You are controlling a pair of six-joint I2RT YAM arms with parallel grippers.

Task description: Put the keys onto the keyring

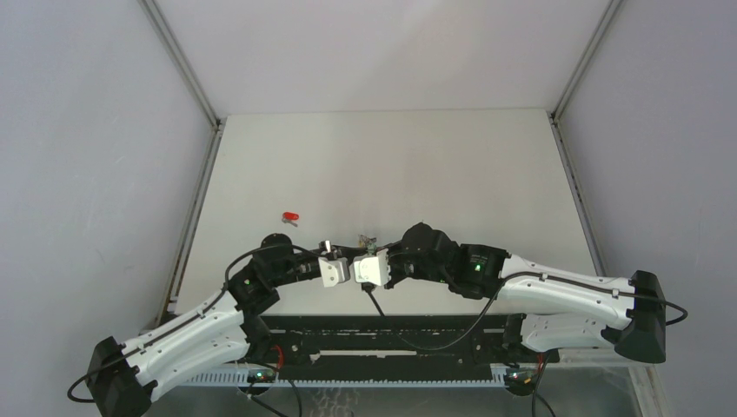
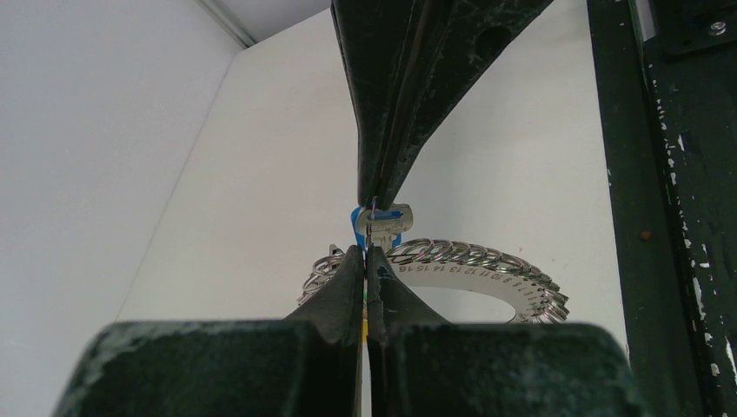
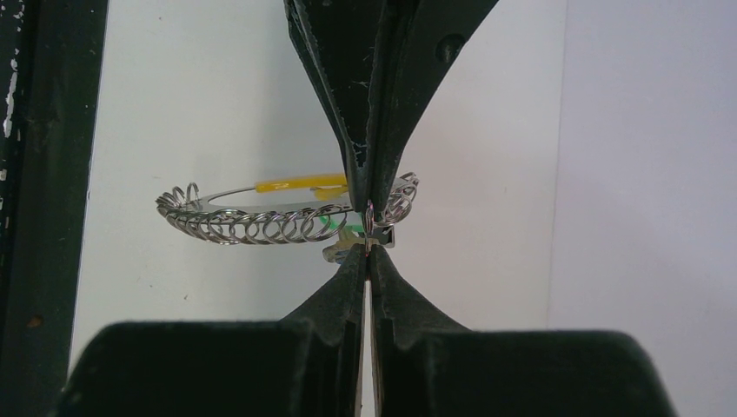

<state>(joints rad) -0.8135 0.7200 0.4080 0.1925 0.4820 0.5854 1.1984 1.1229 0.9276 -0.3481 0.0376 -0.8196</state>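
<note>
The keyring point(image 2: 487, 261) is pinched by its yellow tab in the shut left gripper point(image 2: 367, 257). Just beyond, the blue key point(image 2: 388, 217) is gripped by the closed right gripper point(image 2: 375, 200).

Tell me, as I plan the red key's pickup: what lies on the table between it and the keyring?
Nothing; the top view shows only bare table between the red key and the keyring.

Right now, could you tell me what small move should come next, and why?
Probably nudge the right gripper so the blue-headed key threads onto the keyring pinched by the left gripper: both are shut, tip to tip; the red-headed key lies loose.
</note>
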